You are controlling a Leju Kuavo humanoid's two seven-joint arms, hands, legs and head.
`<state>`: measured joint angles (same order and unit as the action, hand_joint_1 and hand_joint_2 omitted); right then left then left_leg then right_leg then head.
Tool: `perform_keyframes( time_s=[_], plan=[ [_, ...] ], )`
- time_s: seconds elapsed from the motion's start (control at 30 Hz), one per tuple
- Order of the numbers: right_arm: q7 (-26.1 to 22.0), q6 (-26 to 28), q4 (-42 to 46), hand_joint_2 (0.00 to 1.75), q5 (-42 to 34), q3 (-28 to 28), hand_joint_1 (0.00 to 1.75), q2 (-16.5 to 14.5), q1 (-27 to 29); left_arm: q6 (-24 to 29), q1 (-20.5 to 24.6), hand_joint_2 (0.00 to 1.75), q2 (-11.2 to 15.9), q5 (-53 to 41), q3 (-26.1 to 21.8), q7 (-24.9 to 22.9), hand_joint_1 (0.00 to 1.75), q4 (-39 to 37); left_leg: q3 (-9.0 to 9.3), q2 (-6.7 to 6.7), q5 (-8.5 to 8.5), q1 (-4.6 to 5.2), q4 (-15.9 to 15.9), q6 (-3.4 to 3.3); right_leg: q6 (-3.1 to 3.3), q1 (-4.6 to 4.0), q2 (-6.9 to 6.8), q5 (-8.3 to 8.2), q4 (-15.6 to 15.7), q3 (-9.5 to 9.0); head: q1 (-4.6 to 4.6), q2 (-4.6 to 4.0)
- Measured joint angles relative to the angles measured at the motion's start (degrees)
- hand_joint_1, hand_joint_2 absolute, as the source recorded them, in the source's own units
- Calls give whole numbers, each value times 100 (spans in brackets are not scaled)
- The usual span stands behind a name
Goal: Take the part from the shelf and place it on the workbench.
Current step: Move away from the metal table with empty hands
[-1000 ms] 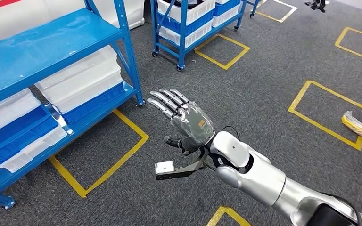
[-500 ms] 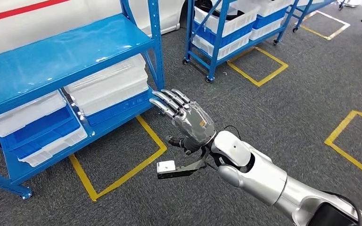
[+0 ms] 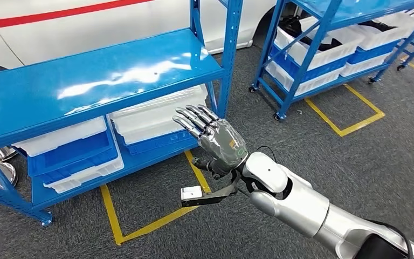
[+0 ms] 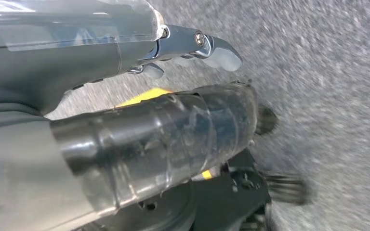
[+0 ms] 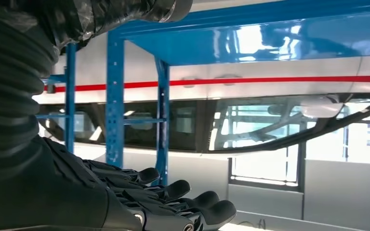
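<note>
Right hand [image 3: 215,141]: raised in front of the shelf, palm turned away from the head camera, fingers [image 3: 193,118] stretched out side by side and slightly apart, holding nothing; the right wrist view shows the same straight fingers [image 5: 173,202].
Left hand [image 4: 125,96]: hangs over the grey floor in its wrist view; thumb and one silvery fingertip [image 4: 217,48] are seen, and whether the fingers are apart or curled I cannot tell.
Shelf [image 3: 86,81]: blue, its glossy top deck bare, standing over yellow floor tape [image 3: 140,226].
Part: which item it is I cannot tell; white and blue trays [image 3: 151,124] sit on the lower deck, just beyond the right hand.
Second shelf [image 3: 323,43]: well apart, holding more trays.
Car [image 3: 59,16]: white with a red stripe, behind the shelf.
</note>
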<state>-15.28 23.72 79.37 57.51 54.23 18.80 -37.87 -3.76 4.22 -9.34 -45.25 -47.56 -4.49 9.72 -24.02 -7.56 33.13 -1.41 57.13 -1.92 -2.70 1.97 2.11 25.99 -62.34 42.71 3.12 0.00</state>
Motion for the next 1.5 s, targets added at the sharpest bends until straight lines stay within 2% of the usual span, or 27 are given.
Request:
perform_keyframes(
  time_s=[0.03,0.07,0.1,0.13,0.2,0.23,0.27,0.3,0.37,0.4,0.43,0.53,0.57,0.6,0.67,0.73,0.8,0.87,0.9,1.0,1.07,1.2,1.27,1.33,1.37,1.43,1.5],
  plan=[
    [-2,-3,-13,175,2,6,0,16,20,-1,-7,0,-3,-1,0,-4,0,-3,84,-73,109,-15,-25,45,30,-11,61,-455,164,9,4,0],
    [-3,-3,-17,175,4,11,0,23,29,-2,-8,0,-5,-3,0,-8,0,-6,157,-131,161,-27,-51,91,81,-30,72,-669,217,-11,10,0],
    [-1,-2,-7,175,5,12,0,26,9,-3,-2,0,-7,-5,-1,-10,0,-6,151,-171,124,-34,-18,138,158,-50,21,-613,198,-77,16,0],
    [5,-1,7,175,4,10,0,24,-16,-3,4,0,-5,-9,-1,-12,0,-6,75,-103,-6,-38,162,174,229,-55,-40,-551,233,-171,15,1],
    [14,2,25,175,-2,5,0,22,-44,-4,18,0,1,-16,-1,-10,0,-5,-369,273,-378,-24,898,222,348,-57,-155,-410,379,-434,14,1],
    [15,2,25,175,-4,5,0,22,-32,-4,26,0,4,-18,-1,-10,0,-5,-664,493,-431,-13,1288,237,383,-66,-212,-328,466,-600,14,1],
    [14,1,24,175,-4,5,0,22,-13,-5,33,0,3,-19,-1,-10,0,-5,-937,637,-326,-1,1553,249,404,-78,-274,-235,542,-777,15,0],
    [14,0,22,175,-4,6,0,22,1,-7,36,0,3,-20,0,-11,0,-5,-1165,690,-81,8,1671,256,413,-89,-336,-136,604,-963,14,0],
    [19,-4,19,87,-4,6,0,22,11,-9,22,0,4,-23,1,-14,0,-5,-1477,715,458,22,1566,242,419,-109,-460,83,701,-1354,14,0],
    [34,-18,10,44,-3,6,0,22,15,-9,11,0,4,-28,2,-17,0,-5,-1558,724,554,36,1357,213,417,-120,-516,195,734,-1554,14,0],
    [59,-44,-5,0,5,6,0,22,19,-12,3,0,6,-34,2,-21,0,-5,-1605,742,404,60,1069,171,410,-129,-562,314,753,-1748,15,0],
    [133,-211,-113,0,-31,8,0,10,9,-43,-10,0,33,-50,2,-34,0,-5,-1627,836,-1155,171,141,49,367,-155,-642,698,722,-2138,13,0],
    [142,-279,-148,0,-87,7,0,-1,-13,-53,3,0,41,-57,2,-37,0,-4,-1621,854,-1484,195,33,35,357,-162,-653,827,705,-2202,12,0],
    [162,-370,-175,0,-161,-2,0,-18,-51,-51,38,0,43,-61,2,-37,0,2,-1624,848,-1525,214,37,30,344,-174,-655,935,696,-2263,8,0],
    [271,-627,-249,0,-314,-56,0,-53,-153,-38,149,87,44,-73,2,-37,0,26,-1579,814,-1477,183,67,-18,317,-163,-600,1084,652,-2339,8,0],
    [469,-1090,-586,87,-572,-153,0,-92,-129,-16,241,175,44,-80,2,-48,0,44,-1532,768,-1475,152,8,-102,284,-152,-412,1315,262,-2167,6,0],
    [690,-1636,-1295,175,-973,-269,0,-166,71,10,273,175,43,-102,3,-89,0,45,-1503,709,-1440,159,-7,-157,261,-147,-273,1640,-472,-1702,4,0],
    [877,-1904,-2327,175,-1282,-406,0,-290,397,40,279,175,41,-140,6,-178,0,45,-1471,587,-1394,165,-4,-172,251,-132,-251,1649,-910,-1289,5,0],
    [932,-1911,-2835,175,-1358,-470,0,-346,566,55,261,175,40,-155,6,-225,0,45,-1455,520,-1372,171,6,-169,266,-127,-244,1466,-842,-1193,7,0],
    [1005,-1855,-3839,175,-1430,-613,0,-451,823,71,158,175,24,-189,7,-290,0,42,-1437,423,-1311,198,58,-137,401,-170,-209,627,99,-1271,3,0],
    [1298,-2064,-4321,175,-1533,-697,0,-528,863,79,154,175,5,-249,16,-347,0,36,-1442,424,-1295,185,72,-95,445,-215,-193,390,392,-1290,0,0],
    [2126,-2594,-5163,175,-1898,-1092,0,-723,1255,130,126,175,27,-246,253,-492,0,42,-1463,469,-1216,172,135,47,479,-195,-256,312,544,-1379,0,0],
    [2175,-2615,-5365,175,-2077,-1345,0,-801,1491,151,50,175,64,-67,449,-481,0,47,-1676,612,-894,149,635,124,508,-153,-283,269,619,-1443,-4,0],
    [2165,-2610,-5481,175,-2263,-1576,0,-866,1673,166,-35,175,105,156,651,-447,0,47,-2016,689,-530,98,1411,195,514,-142,-278,282,628,-1457,-6,0],
    [2153,-2607,-5514,175,-2359,-1680,0,-905,1751,172,-89,175,129,273,757,-427,0,47,-2124,703,-462,76,1658,226,502,-134,-278,302,625,-1472,-6,0],
    [2127,-2599,-5539,175,-2541,-1862,0,-979,1870,181,-221,175,172,496,959,-385,0,47,-2011,721,-650,43,1484,271,461,-107,-276,362,616,-1533,-7,0],
    [2094,-2589,-5542,175,-2718,-2047,0,-1047,1953,189,-363,175,210,717,1151,-341,0,45,-1573,744,-985,31,720,288,390,-87,-274,463,593,-1609,-8,0]
  ],
)
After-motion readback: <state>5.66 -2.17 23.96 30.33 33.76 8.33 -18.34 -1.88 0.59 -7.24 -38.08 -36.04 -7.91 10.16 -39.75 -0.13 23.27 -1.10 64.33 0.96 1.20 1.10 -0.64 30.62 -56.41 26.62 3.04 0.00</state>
